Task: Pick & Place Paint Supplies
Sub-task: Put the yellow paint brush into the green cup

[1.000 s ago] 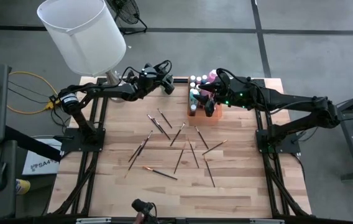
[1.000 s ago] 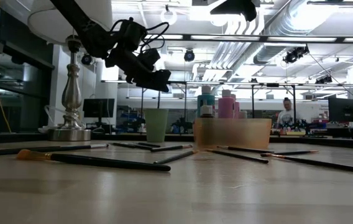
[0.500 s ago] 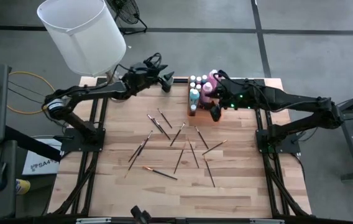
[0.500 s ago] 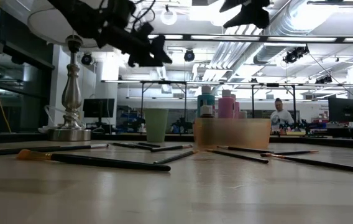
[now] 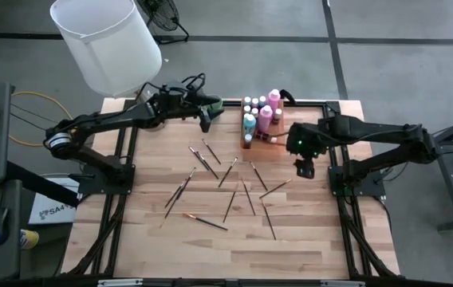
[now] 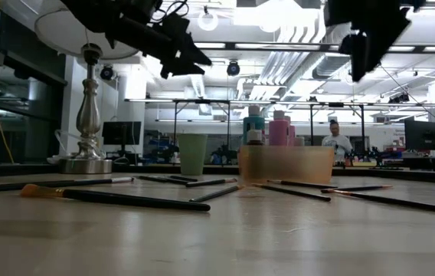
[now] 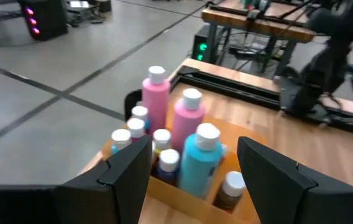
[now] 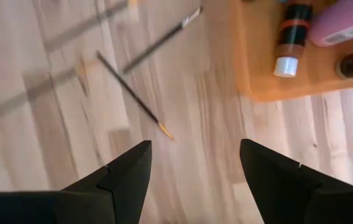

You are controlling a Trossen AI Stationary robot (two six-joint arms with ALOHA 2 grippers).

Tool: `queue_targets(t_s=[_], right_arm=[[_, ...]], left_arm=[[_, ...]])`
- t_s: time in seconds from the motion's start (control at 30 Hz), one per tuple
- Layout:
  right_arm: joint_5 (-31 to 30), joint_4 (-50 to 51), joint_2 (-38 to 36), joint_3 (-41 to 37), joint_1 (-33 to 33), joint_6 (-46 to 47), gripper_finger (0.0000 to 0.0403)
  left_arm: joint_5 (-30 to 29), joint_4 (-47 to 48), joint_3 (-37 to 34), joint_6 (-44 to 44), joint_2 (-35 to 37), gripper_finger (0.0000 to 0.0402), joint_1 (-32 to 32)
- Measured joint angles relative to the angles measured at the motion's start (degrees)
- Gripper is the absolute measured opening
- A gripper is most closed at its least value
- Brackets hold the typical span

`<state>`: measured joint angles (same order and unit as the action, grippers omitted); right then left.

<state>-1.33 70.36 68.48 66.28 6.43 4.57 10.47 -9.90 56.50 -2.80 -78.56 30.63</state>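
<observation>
Small capped paint bottles [image 5: 260, 115], pink, teal and brown, stand in an orange tray [image 5: 270, 147] at the table's far middle. The left wrist view shows them close up [image 7: 192, 134]. Several thin dark brushes [image 5: 226, 174] lie flat and scattered across the middle of the table. My left gripper [image 5: 207, 113] hangs open in the air left of the tray, pointing almost level at the bottles [image 7: 192, 183]. My right gripper [image 5: 303, 167] hangs open right of the tray and nearer, pointing down at bare wood [image 8: 195, 180]. Neither gripper holds anything.
A large white lampshade [image 5: 107, 44] on a silver base [image 6: 87, 115] stands at the far left corner, beside my left arm. A green cup [image 6: 192, 154] shows left of the tray in the low view. Bare wood lies along the table's near edge [image 5: 226, 255].
My left gripper has risen and tipped up from slanting down to nearly level, still left of the tray. My right gripper has left the space over the tray, gone toward the table's right and near side, sunk, and tipped to point down. Both stay open.
</observation>
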Motion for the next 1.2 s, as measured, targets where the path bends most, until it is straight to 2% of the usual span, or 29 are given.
queue_targets(t_s=[0.23, 0.63, 0.87, 1.2], right_arm=[[0.05, -1.91, 2.56, -7.94, -3.23, -6.27, 0.0238], [-0.05, -16.21, 8.26, -18.86, -5.94, -13.57, 0.0238], [-0.21, -18.86, 14.64, -21.4, -6.18, -15.33, 0.0238], [0.19, -24.08, 23.63, -21.16, -6.18, -15.41, 0.0238]], left_arm=[[1.8, 1.05, 0.01, -0.73, 0.13, 0.0232, 0.07], [1.82, 3.9, -0.01, -0.73, 0.13, 0.0232, 0.07], [1.82, 4.07, -0.01, -0.72, 0.13, 0.0232, 0.07], [1.82, 4.07, -0.01, -0.71, 0.13, 0.0232, 0.07]])
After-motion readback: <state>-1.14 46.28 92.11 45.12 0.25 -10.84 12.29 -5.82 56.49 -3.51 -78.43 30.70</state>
